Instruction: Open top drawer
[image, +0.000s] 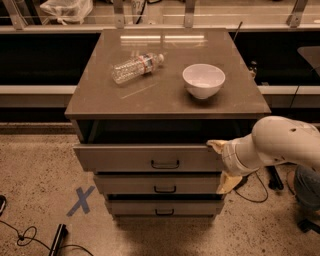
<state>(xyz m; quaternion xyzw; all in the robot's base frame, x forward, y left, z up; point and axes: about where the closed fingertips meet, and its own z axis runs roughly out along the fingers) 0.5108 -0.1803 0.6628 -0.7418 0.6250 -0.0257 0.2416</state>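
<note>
We are looking at one white arm (280, 142) that is extending leftward from the right edge of the view, its thick rounded forearm lying nearly level at the height of the top drawer (140, 159). The single gripper (221, 164) is sitting right at that drawer's right end, touching its front panel, with one pale tip showing at the panel's upper edge and one showing below its lower corner; we cannot tell whether it is clamping the panel or merely lying against it. The top drawer is standing partly pulled out of the cabinet (165, 100), with a dark gap showing between its front and the cabinet top. We are counting three drawers in all: the top one and two lower drawers (125, 184), each one carrying one small black handle (165, 164). On the cabinet top we are counting one clear plastic bottle (135, 67) lying on its side and one white bowl (203, 81) standing upright to its right, apart from it. One blue tape X (80, 201) is lying on the speckled floor to the cabinet's left.
</note>
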